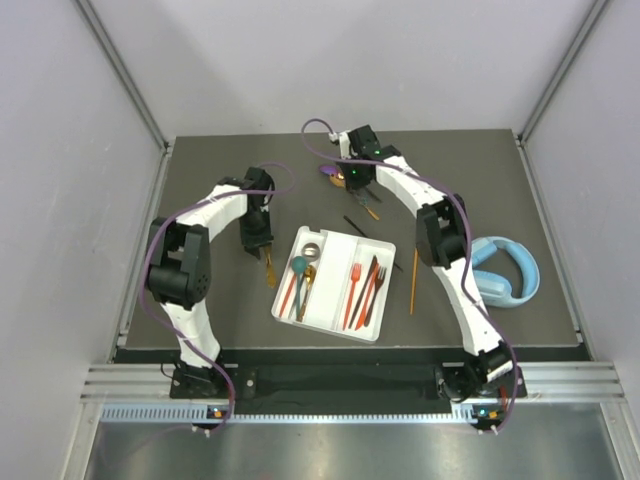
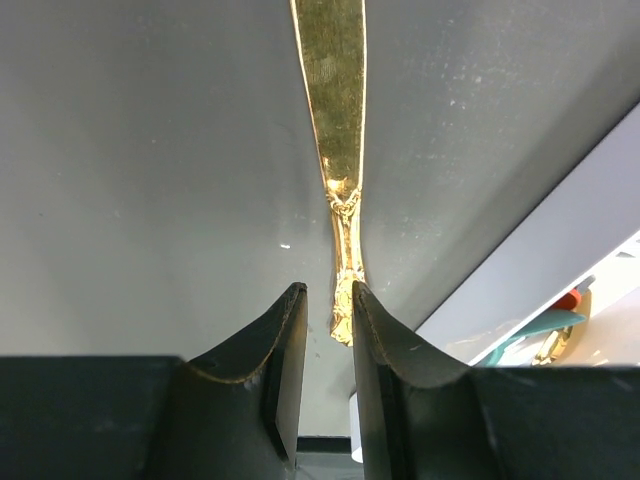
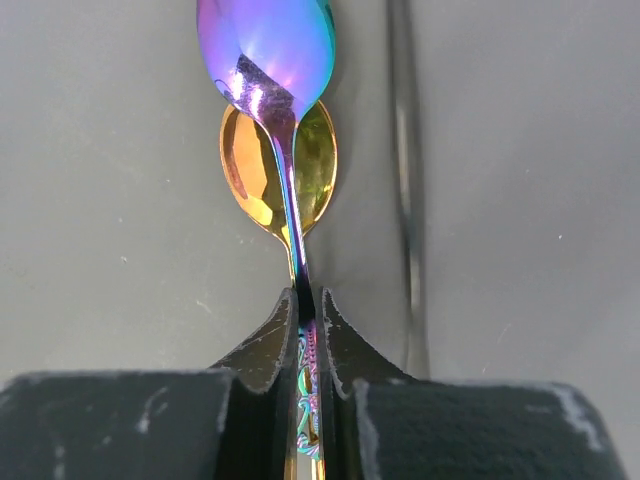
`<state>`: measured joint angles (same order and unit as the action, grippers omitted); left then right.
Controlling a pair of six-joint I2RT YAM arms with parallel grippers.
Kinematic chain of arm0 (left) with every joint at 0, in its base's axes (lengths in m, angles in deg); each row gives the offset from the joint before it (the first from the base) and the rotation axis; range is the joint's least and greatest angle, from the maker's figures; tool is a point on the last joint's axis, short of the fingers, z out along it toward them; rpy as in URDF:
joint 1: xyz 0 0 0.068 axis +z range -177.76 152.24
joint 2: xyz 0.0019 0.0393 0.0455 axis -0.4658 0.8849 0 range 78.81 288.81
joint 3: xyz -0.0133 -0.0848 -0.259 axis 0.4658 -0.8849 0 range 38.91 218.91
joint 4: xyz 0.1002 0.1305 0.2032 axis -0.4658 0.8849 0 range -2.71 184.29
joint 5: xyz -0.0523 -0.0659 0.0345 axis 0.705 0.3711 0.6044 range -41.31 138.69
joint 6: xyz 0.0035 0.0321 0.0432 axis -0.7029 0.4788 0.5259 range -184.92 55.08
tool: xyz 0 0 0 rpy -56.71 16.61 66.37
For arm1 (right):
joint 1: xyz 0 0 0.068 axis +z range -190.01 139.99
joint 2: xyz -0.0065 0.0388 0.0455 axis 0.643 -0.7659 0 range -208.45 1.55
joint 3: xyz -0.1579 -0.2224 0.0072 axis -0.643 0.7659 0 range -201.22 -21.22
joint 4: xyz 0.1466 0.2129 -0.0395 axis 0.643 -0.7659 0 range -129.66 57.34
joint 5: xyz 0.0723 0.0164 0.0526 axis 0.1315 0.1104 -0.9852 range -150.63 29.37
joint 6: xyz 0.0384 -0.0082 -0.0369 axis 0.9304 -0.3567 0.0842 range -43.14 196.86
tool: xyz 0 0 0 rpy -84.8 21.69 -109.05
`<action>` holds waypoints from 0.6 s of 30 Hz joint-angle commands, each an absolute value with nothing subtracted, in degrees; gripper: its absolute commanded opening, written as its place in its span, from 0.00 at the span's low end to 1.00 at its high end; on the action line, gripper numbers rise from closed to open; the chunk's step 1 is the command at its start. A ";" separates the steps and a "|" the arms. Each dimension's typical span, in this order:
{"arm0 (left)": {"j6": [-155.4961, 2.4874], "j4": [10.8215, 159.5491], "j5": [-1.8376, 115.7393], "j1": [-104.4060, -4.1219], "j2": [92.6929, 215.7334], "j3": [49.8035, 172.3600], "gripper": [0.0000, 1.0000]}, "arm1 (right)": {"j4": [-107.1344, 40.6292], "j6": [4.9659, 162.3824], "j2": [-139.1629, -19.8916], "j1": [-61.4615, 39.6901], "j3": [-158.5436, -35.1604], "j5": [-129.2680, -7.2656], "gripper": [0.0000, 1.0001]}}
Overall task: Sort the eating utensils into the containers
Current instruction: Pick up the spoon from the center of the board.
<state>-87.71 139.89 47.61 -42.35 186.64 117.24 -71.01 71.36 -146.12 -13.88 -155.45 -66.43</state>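
Right wrist shows the right tool (image 3: 308, 300) pinching the purple spoon's (image 3: 268, 50) thin, stiff, probably slick handle; left tool's (image 2: 328, 295) grip on the gold utensil (image 2: 335, 90) is unclear.

— Is the light even?
— Bright, soft, from overhead. The table (image 1: 470, 180) shows only faint, short shadows.
— Any glare?
— Strong sheen on the iridescent spoon (image 3: 268, 45) and the gold utensil (image 2: 335, 90). Beside the spoon, the black stick (image 3: 402, 150) looks soft, out of focus.
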 commanded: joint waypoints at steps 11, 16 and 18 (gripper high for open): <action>-89.09 139.32 50.53 -41.56 182.08 117.66 0.30 | -70.10 74.66 -133.39 -14.00 -131.36 -66.33 0.00; -89.18 138.62 50.97 -41.56 182.87 119.41 0.30 | -70.80 75.19 -124.76 -14.00 -120.30 -69.32 0.00; -89.27 138.62 50.89 -41.56 183.48 120.21 0.30 | -70.45 75.63 -120.45 -13.91 -117.30 -69.68 0.00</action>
<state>-88.80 139.56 49.99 -41.74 184.80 117.37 -64.86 74.40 -127.11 -14.06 -123.76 -67.59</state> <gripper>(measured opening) 0.299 0.030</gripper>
